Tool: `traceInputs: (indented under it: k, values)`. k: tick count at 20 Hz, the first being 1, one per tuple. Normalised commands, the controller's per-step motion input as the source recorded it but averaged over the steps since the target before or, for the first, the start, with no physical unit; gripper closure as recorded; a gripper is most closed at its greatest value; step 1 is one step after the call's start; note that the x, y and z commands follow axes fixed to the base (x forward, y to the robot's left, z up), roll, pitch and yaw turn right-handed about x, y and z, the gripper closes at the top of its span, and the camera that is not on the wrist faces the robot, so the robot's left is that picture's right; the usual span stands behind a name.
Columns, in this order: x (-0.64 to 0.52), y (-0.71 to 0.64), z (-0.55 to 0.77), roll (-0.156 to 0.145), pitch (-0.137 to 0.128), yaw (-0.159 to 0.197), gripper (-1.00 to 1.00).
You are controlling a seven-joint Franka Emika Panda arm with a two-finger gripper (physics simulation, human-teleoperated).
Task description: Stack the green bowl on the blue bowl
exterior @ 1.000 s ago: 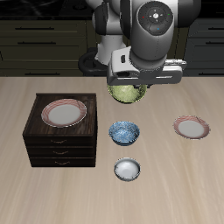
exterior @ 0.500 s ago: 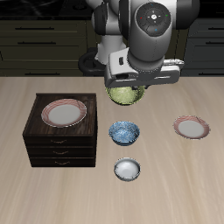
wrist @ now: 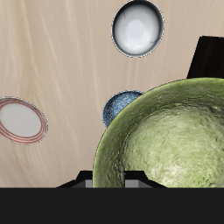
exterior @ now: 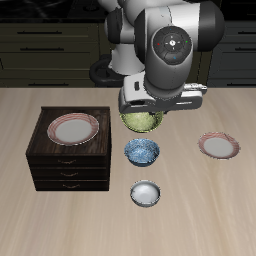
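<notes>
Dark cabinets back the wooden bench [exterior: 200,185]. From outside, the hand [exterior: 143,108] grips the green bowl [exterior: 141,121] above the bench, just behind the blue bowl [exterior: 142,151]. Wrist view: green bowl [wrist: 175,140] (filling much) clamped at its rim, partly covering the blue bowl [wrist: 118,106].

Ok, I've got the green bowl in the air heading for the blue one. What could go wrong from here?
1. The green bowl looks wider than the blue bowl, so set off-centre it may tip or slide off.
2. In the wrist view the green bowl hides most of the blue one, so lining up is partly blind.
3. The white bowl sits close in front of the blue bowl; overshooting could knock it.
</notes>
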Motion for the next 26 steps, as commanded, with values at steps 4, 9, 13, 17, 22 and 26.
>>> traceInputs:
  k: [4,9,13,17,22,26]
  values:
    - [0.16,-0.09,-0.09,-0.045,0.007,-0.01,1.0]
    - [0.17,-0.08,-0.19,-0.042,0.039,-0.017,1.0]
    - [0.15,-0.05,-0.44,-0.03,0.07,-0.007,1.0]
    - [-0.03,0.09,-0.29,0.012,0.042,-0.008,1.0]
    - [-0.15,0.01,-0.28,0.008,0.044,-0.045,1.0]
    - [-0.4,-0.04,-0.25,0.002,0.002,-0.036,1.0]
